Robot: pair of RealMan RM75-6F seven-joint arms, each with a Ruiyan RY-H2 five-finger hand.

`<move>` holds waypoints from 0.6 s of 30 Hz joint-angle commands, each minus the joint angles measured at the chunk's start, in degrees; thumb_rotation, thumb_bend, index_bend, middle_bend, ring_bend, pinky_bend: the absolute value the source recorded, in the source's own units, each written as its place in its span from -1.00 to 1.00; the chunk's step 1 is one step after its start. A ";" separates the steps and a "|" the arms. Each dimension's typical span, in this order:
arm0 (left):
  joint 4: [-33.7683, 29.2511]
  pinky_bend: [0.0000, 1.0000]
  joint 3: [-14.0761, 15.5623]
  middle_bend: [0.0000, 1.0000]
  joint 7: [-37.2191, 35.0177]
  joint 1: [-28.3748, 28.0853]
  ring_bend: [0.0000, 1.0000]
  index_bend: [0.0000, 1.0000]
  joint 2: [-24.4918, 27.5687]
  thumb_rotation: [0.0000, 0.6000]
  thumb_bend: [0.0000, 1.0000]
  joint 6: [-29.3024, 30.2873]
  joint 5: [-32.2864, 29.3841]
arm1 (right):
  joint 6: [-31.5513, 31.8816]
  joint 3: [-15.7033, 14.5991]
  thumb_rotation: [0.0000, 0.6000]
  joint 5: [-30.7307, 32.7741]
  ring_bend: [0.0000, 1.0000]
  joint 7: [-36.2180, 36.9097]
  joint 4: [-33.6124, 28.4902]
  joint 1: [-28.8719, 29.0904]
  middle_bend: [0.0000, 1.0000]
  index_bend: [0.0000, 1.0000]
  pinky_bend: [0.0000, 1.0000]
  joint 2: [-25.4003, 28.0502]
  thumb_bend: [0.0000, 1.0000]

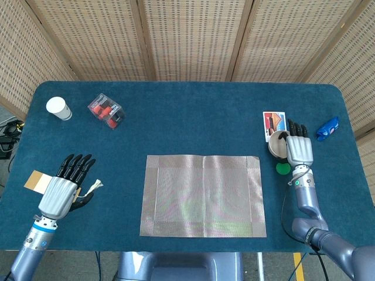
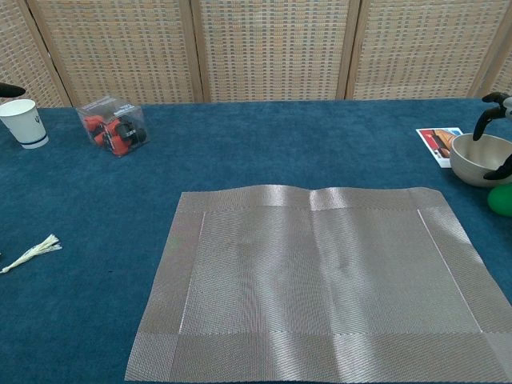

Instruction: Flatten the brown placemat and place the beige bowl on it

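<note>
White cup [image 1: 58, 108], clear box [image 1: 106, 110]

Table cloth [image 1: 193, 120]: deep teal-blue, uniform pile. Placemat [image 1: 203, 196], centre of frame: grey-brown fine weave, sheen with faint pink-green tint, plain border band. Bowl [image 2: 478, 158], right edge: beige. Hands: silver-grey backs, black fingers, both left hand [image 1: 63, 188] and right hand [image 1: 297, 147]. Green disc [image 1: 283, 169] below the bowl. Card [image 1: 273, 124], upper right: white with red-orange print. Blue packet [image 1: 327, 127], far right. Cup [image 1: 58, 108], upper left: white. Clear box [image 1: 106, 110]: red and black contents. Screen [image 1: 187, 38] behind: tan woven lattice.
</note>
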 commanded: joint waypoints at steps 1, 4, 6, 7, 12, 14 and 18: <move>-0.01 -1.00 -0.03 -1.00 -0.07 0.01 -1.00 -0.95 0.01 1.00 -0.48 -0.01 0.01 | -0.49 0.01 1.00 0.25 -1.00 0.19 0.90 0.16 -0.87 -0.16 -0.92 -0.48 -0.53; -0.04 -1.00 -0.10 -1.00 -0.21 0.03 -1.00 -0.95 0.06 1.00 -0.48 -0.04 0.05 | -1.36 0.01 1.00 0.62 -1.00 0.41 2.42 0.35 -0.85 -0.13 -0.92 -1.19 -0.51; 0.01 -1.00 -0.09 -1.00 -0.29 0.02 -1.00 -0.95 0.02 1.00 -0.48 -0.08 0.14 | -2.00 0.00 1.00 0.84 -1.00 0.38 3.54 0.59 -0.84 -0.12 -0.92 -1.75 -0.50; 0.01 -1.00 -0.09 -1.00 -0.33 0.02 -1.00 -0.94 0.02 1.00 -0.48 -0.10 0.17 | -2.23 0.01 1.00 0.85 -1.00 0.51 3.98 0.72 -0.83 -0.11 -0.91 -1.97 -0.48; -0.09 -1.00 -0.12 -1.00 -0.61 0.06 -1.00 -0.94 0.07 1.00 -0.48 -0.06 0.34 | -3.30 -0.26 1.00 0.57 -1.00 1.63 6.08 1.05 -0.81 -0.06 -0.89 -3.09 -0.36; -0.06 -1.00 -0.14 -1.00 -0.66 0.07 -1.00 -0.93 0.06 1.00 -0.48 -0.04 0.39 | -3.35 -0.38 1.00 0.31 -1.00 2.08 6.84 1.11 -0.79 -0.01 -0.88 -3.50 -0.25; 0.06 -1.00 -0.13 -1.00 -0.78 0.06 -1.00 -0.93 -0.02 1.00 -0.48 -0.19 0.42 | -2.97 -0.57 1.00 -0.31 -1.00 2.98 8.07 1.12 -0.72 0.14 -0.84 -4.26 -0.02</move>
